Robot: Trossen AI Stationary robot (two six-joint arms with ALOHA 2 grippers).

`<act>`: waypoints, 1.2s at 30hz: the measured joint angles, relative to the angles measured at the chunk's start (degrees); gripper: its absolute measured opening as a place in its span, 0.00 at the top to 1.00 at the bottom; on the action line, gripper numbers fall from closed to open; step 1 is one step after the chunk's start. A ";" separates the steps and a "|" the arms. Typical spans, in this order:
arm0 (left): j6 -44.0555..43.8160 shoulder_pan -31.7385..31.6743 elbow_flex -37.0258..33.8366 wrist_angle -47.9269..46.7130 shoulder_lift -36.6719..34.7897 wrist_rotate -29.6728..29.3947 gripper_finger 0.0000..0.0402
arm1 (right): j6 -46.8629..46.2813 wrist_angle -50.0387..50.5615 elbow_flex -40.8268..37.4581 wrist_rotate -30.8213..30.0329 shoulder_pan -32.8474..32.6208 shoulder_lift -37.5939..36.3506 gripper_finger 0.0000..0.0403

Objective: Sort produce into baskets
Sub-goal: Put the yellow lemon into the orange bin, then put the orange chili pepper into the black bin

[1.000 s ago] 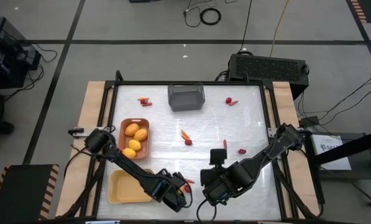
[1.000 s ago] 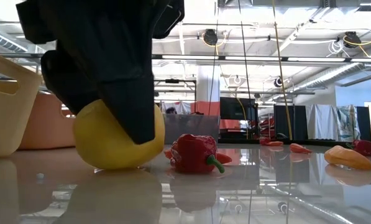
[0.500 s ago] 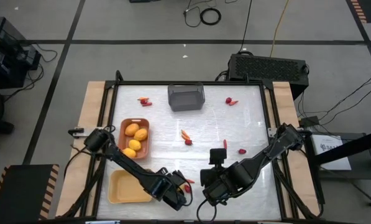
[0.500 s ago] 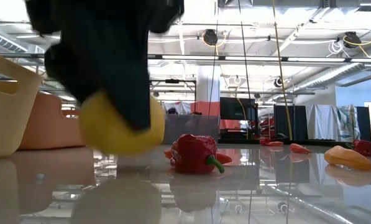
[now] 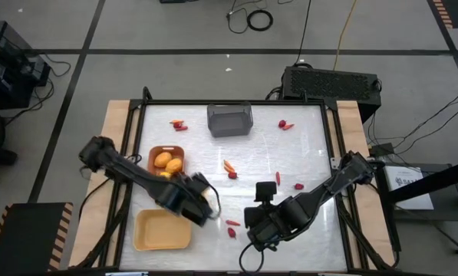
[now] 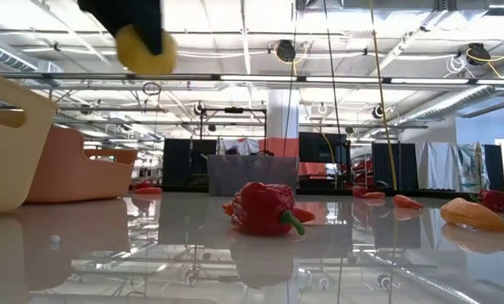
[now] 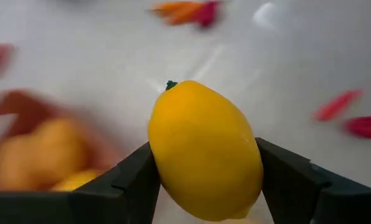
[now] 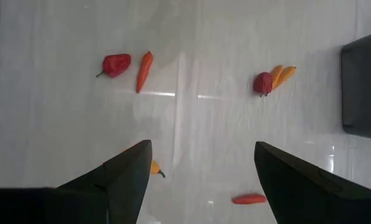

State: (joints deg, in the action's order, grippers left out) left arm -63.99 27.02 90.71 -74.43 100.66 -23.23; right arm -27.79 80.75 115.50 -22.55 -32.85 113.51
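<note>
Left gripper (image 7: 204,186) clamps a smooth, rigid-looking toy lemon (image 7: 205,150) across its middle (likely light, possibly slippery), centre frame; right gripper (image 8: 197,168) waits part open, lower centre.

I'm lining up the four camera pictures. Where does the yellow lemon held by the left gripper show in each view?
High view: the yellow lemon barely shows at the left gripper, right of the orange-brown tray.
Low view: top left, lifted off the table.
Left wrist view: centre, between the dark fingers.
Right wrist view: not in it.
Shared landmark: the orange-brown tray, also in the low and left wrist views.
</note>
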 joint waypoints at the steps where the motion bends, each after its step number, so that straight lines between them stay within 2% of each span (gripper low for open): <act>1: -0.01 -0.66 -0.02 -3.45 -1.18 -0.40 0.41 | 0.00 -0.06 0.00 -0.02 0.23 0.00 0.31; 5: 0.01 -3.03 -3.33 -11.02 -6.84 -2.80 0.41 | 0.00 -0.29 0.00 -0.02 0.99 0.00 0.31; 9: 0.99 -4.61 -12.57 -10.45 -15.19 -2.09 0.41 | -0.07 -0.31 0.00 0.00 1.34 0.00 0.31; 14: -5.39 -6.27 -27.71 -3.54 -26.84 4.05 0.41 | -0.52 -0.33 0.00 -0.04 1.38 0.00 0.31; 18: -8.45 -6.49 -34.87 2.66 -31.76 7.72 0.41 | -0.61 -0.48 0.00 -0.04 2.42 0.00 0.31; 25: -10.49 -6.44 -38.35 0.38 -32.06 8.14 0.32 | 0.01 -2.83 0.00 -0.22 6.43 0.00 0.31; 31: -7.18 -6.44 -38.44 1.19 -32.00 7.91 0.19 | 1.30 -4.67 0.00 -0.20 9.98 0.00 0.31; 36: -4.55 -6.44 -38.43 2.68 -32.07 7.07 0.14 | 1.44 -4.68 0.00 -0.12 12.65 0.00 0.31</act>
State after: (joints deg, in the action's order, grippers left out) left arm -68.54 20.58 52.28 -71.75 68.59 -16.15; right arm -26.35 76.07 115.50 -22.66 -20.19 113.51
